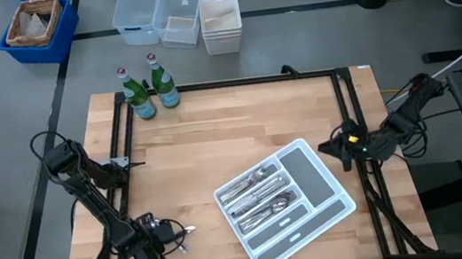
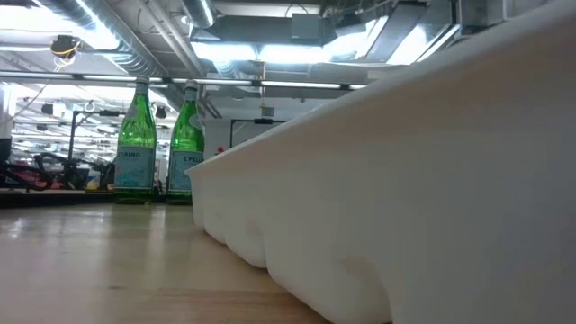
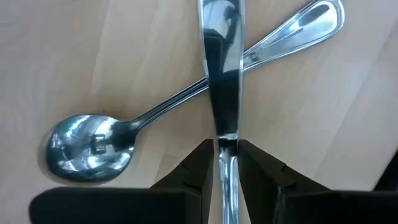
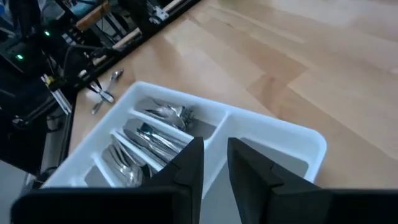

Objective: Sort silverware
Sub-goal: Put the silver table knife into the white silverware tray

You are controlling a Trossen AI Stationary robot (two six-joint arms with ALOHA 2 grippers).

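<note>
L gripper sits low at the tabletop's 7 o'clock corner, jaws closed on a knife by its handle. That knife lies across a spoon on the wood, the two touching where they cross. Risk: as the knife lifts it may drag or flick the spoon toward the tabletop edge; the grip looks narrow on slick metal, so the knife could also swivel or slip out en route. White tray sits around 5 o'clock, most silverware already in its slots. R gripper waits by the 3 o'clock edge above the tray's end, jaws slightly apart, holding nothing. A wide swing over could clip the tray rim.
</note>
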